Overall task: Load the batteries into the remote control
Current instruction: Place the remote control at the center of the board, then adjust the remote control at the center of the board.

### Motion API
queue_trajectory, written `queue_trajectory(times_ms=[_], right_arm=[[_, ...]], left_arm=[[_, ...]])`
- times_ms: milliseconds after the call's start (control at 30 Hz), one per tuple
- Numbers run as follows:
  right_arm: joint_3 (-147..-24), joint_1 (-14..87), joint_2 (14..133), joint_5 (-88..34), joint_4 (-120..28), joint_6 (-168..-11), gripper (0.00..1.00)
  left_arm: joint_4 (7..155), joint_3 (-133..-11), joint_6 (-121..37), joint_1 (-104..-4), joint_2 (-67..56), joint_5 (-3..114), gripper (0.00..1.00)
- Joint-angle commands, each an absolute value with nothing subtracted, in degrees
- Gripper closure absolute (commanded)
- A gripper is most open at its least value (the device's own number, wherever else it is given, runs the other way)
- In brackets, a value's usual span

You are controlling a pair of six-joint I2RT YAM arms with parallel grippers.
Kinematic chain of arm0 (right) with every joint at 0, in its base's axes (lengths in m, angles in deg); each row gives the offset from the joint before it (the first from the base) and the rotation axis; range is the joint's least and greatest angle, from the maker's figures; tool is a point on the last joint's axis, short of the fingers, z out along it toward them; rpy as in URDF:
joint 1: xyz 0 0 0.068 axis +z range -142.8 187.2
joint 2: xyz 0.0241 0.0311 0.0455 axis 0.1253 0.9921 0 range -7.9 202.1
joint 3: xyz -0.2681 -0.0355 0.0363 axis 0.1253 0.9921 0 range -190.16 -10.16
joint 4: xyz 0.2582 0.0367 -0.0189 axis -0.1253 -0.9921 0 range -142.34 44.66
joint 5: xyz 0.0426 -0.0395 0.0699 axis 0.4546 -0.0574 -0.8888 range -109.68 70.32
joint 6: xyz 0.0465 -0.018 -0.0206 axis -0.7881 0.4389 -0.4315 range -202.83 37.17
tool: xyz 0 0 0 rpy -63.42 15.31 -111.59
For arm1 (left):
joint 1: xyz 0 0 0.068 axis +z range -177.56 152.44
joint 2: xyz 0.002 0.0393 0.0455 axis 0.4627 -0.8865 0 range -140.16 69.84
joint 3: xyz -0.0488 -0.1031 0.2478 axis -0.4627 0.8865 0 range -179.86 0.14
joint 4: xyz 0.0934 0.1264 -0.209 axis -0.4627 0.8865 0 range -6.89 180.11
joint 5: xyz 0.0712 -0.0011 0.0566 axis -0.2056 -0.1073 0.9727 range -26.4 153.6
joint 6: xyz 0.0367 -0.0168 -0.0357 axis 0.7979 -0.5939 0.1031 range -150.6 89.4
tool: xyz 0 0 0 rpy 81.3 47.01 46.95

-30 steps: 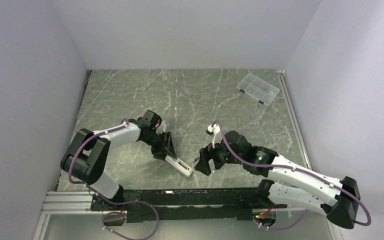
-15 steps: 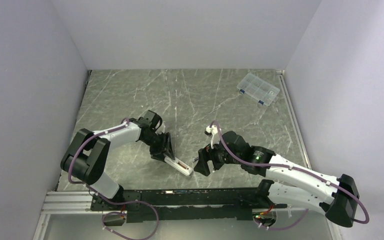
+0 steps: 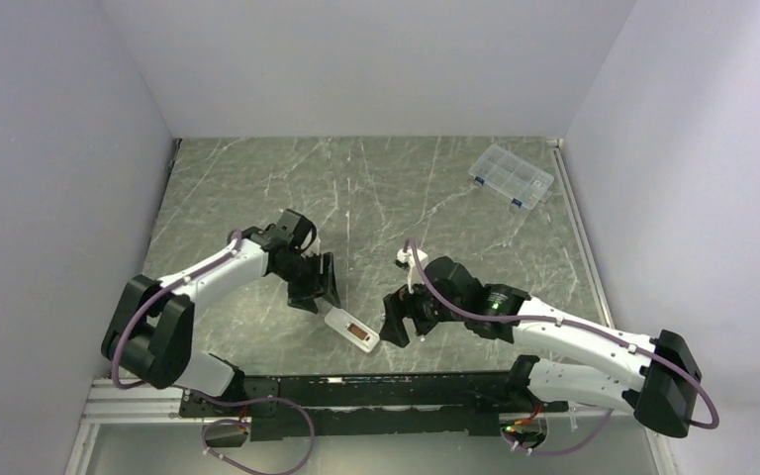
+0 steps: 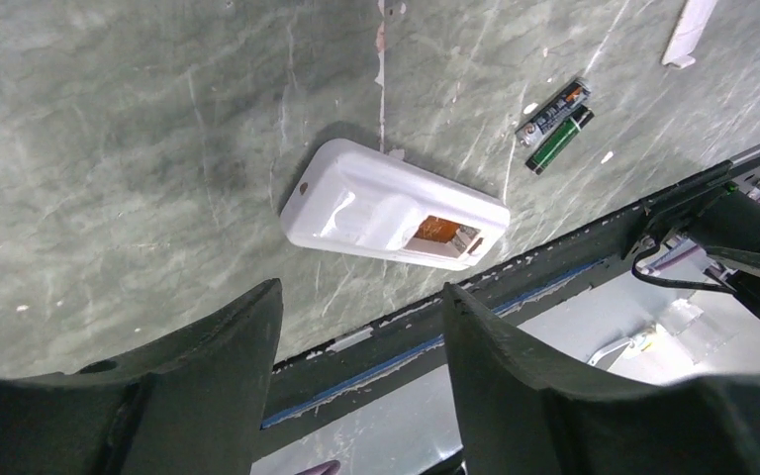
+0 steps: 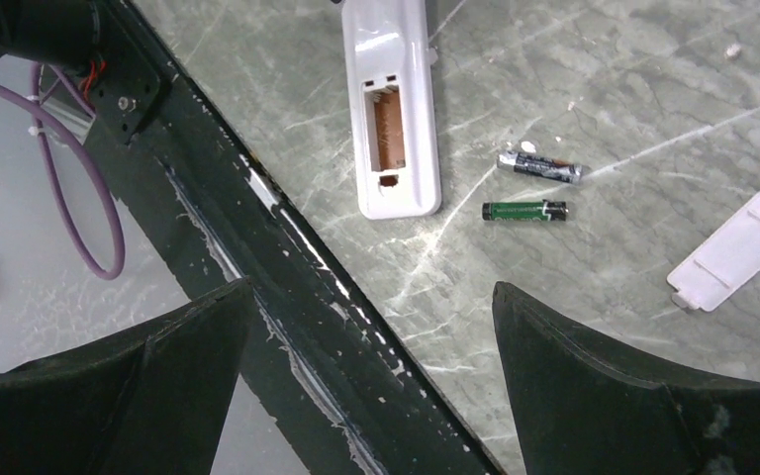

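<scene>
The white remote control (image 3: 352, 331) lies back-up near the table's front edge, its battery bay open and empty; it also shows in the left wrist view (image 4: 393, 215) and the right wrist view (image 5: 391, 109). Two dark batteries (image 5: 542, 168) (image 5: 524, 211) lie side by side just beside it, also seen in the left wrist view (image 4: 557, 121). In the top view my right arm hides them. My left gripper (image 3: 319, 294) is open and empty, just behind the remote. My right gripper (image 3: 394, 327) is open and empty, above the batteries.
A small white battery cover (image 5: 737, 250) lies on the table past the batteries. A clear compartmented box (image 3: 512, 176) sits at the back right. The black mounting rail (image 3: 376, 388) runs along the table's front edge, close to the remote.
My left gripper has let go of the remote and drawn back up and left; the remote now lies free. My right gripper has edged left toward the remote.
</scene>
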State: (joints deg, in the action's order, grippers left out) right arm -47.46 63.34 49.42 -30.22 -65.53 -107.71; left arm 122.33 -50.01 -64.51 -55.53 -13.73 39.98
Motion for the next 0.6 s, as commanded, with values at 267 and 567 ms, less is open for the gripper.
queue_trajectory(times_ms=[267, 567], right_arm=[[-59.23, 68.87, 61.46, -23.26, -66.57, -103.32, 0.08], [-64.37, 69.16, 71.93, -23.53, -64.21, -100.28, 0.06]], left_arm=[[132.79, -56.01, -62.25, -55.77, -1.74, 49.16, 0.21], [136.02, -56.02, -63.68, -55.56, 11.92, 57.88, 0.05]])
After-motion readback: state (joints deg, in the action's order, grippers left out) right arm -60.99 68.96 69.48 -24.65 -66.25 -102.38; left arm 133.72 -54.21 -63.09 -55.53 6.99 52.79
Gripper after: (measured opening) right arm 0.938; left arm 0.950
